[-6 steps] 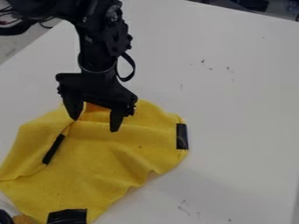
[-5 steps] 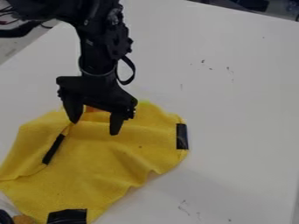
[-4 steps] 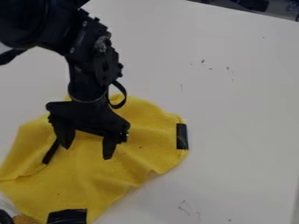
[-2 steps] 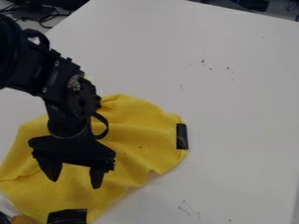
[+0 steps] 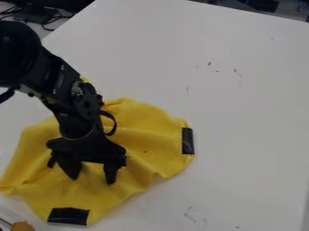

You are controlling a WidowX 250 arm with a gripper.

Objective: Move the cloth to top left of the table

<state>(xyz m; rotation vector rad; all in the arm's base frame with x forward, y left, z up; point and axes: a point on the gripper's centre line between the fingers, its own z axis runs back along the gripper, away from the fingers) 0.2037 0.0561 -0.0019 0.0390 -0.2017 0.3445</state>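
Note:
The black gripper (image 5: 92,180) hangs over the lower left part of the yellow cloth (image 5: 142,144), its fingertips apart and down at the fabric. Cloth shows between them, lightly creased. The cloth lies spread and wrinkled on the left half of the white table, with a black patch on its right edge and another at its bottom edge. Part of its upper left side is hidden behind the arm.
The white table (image 5: 241,113) extends to the right and behind the cloth. Dark cables (image 5: 54,18) lie beyond its upper left edge. A small brownish object (image 5: 22,226) sits in the bottom left corner.
From over the cloth's upper part, the gripper came down toward the lower left, then shifted slightly up and right. The cloth's bottom edge and lower left corner have shifted slightly, the bottom edge upward.

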